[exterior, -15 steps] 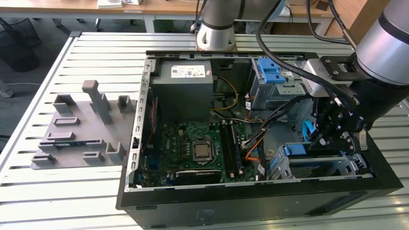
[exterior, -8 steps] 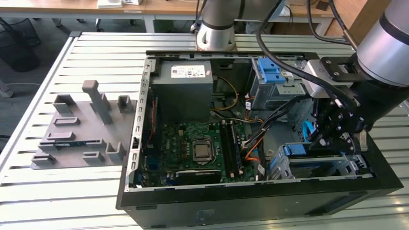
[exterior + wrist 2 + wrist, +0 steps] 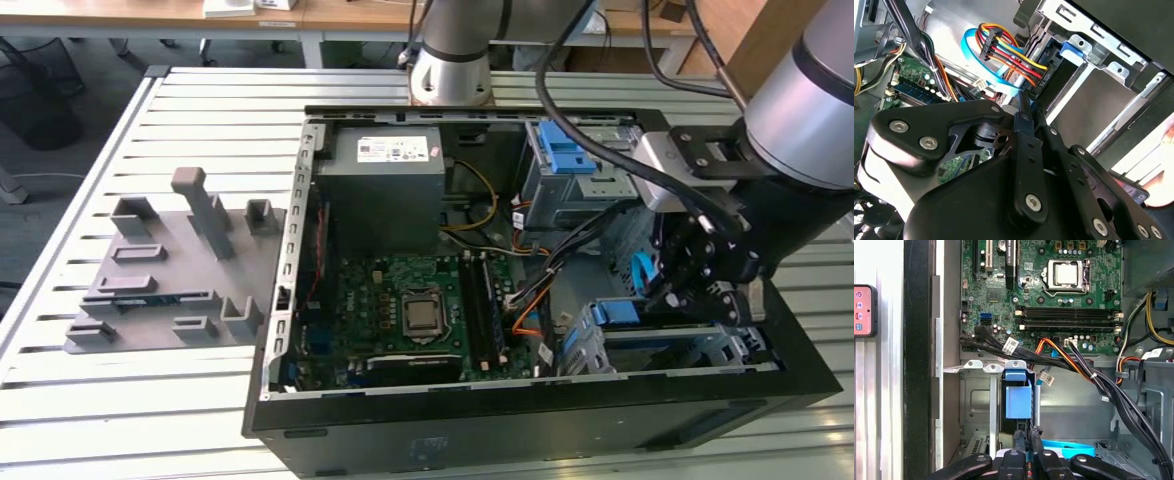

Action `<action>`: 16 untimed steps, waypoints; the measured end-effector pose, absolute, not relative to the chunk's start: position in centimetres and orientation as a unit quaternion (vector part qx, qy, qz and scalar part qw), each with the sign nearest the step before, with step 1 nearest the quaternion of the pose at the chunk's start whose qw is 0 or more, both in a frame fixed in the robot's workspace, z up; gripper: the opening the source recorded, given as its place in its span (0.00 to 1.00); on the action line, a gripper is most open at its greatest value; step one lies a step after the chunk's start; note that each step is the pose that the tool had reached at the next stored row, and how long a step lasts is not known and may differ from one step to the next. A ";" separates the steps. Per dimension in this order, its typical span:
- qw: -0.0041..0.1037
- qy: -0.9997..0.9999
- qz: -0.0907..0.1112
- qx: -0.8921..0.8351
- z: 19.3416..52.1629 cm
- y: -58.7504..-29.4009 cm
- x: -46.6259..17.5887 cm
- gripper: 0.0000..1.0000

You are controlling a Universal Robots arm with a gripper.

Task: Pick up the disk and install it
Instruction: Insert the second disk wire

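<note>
Black claw (image 3: 1025, 440) shut, w/ disk (image 3: 1070, 449) beside.

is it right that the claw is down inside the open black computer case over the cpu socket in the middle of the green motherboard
Not quite. The claw is inside the open black computer case, but at the metal drive bay with blue plastic latches near the exterior view's right, not over the CPU socket on the green motherboard. The exterior view shows this.
</note>
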State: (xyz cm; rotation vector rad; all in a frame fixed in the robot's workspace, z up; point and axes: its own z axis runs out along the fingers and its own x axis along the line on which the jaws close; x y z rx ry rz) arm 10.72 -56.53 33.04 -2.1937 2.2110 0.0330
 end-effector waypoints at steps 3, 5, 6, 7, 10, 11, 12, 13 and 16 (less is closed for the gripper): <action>0.013 0.710 0.010 -0.704 32.9 -56.6 10.7 0.16; 0.013 0.710 0.010 -0.704 32.9 -56.6 10.8 0.16; 0.013 0.710 0.011 -0.704 32.9 -56.6 10.8 0.16; 0.013 0.710 0.011 -0.704 32.9 -56.6 10.8 0.16; 0.013 0.710 0.011 -0.704 32.8 -56.6 10.8 0.23; 0.014 0.710 0.011 -0.704 32.8 -56.6 10.8 0.23; 0.014 0.710 0.011 -0.704 32.8 -56.6 10.8 0.23; 0.013 0.710 0.011 -0.704 32.9 -56.6 10.8 0.29; 0.013 0.710 0.011 -0.704 33.0 -56.6 10.8 0.29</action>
